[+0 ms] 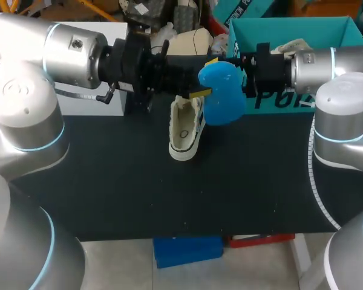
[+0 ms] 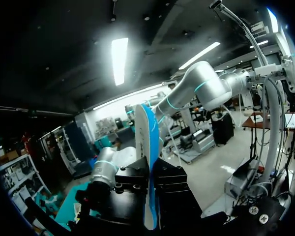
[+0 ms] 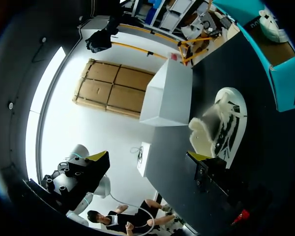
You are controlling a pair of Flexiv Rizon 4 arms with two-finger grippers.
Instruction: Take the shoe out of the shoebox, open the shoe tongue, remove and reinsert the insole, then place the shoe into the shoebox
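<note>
A blue insole (image 1: 224,93) hangs in the air above the table's back middle, and my left gripper (image 2: 150,196) is shut on it. In the left wrist view the insole (image 2: 147,147) stands edge-on between the black fingers. Just below it a white sneaker (image 1: 186,130) rests on the black table (image 1: 121,181), its opening facing up. My right gripper (image 1: 206,77) reaches in from the right and is open, its yellow tips wide apart beside the insole. Ahead of the right gripper (image 3: 148,157) lies the sneaker (image 3: 221,125). The teal shoebox (image 1: 290,27) stands at the back right.
A second white shoe (image 1: 293,45) lies inside the shoebox (image 3: 285,73). A white box (image 1: 97,99) stands at the back left of the table, and it shows beyond the sneaker in the right wrist view (image 3: 169,93).
</note>
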